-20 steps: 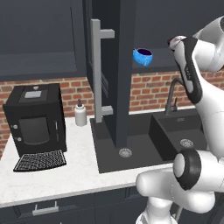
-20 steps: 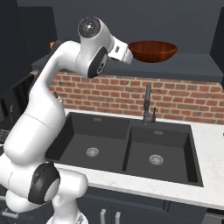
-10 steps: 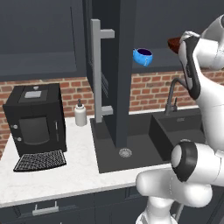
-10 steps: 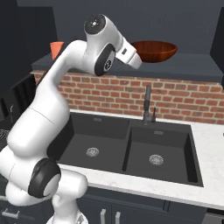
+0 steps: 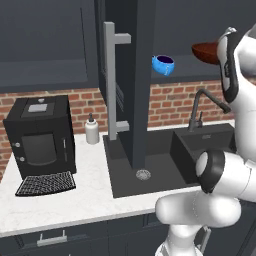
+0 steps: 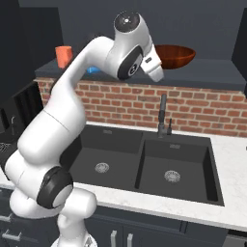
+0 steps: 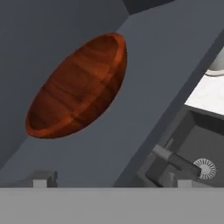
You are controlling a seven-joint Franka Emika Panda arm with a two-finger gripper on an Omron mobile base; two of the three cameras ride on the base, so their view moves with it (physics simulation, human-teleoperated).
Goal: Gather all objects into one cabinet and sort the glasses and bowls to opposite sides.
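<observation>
The arm is reaching up toward the wide reddish-brown bowl (image 7: 78,87), which sits on the floor of the open upper cabinet (image 6: 212,77); in the hand view it fills the upper left of the frame, tilted because the hand is rolled. The claw (image 7: 109,181) stands spread about as wide as it goes and has hold of nothing, its two tips showing at the bottom edge of that view with the bowl well ahead of them. I'd judge the step in hand is the approach to grasp this bowl. To do it well, the hand should line one finger inside the rim and one outside, since the bowl looks too broad to span whole, and come in level so it does not tip or slide back on the shelf. In the right base view the orange cup (image 6: 63,56) stands at the upper left, and a blue cup (image 5: 163,64) rests mid-shelf in the left base view, so any carry should stay clear of both.
</observation>
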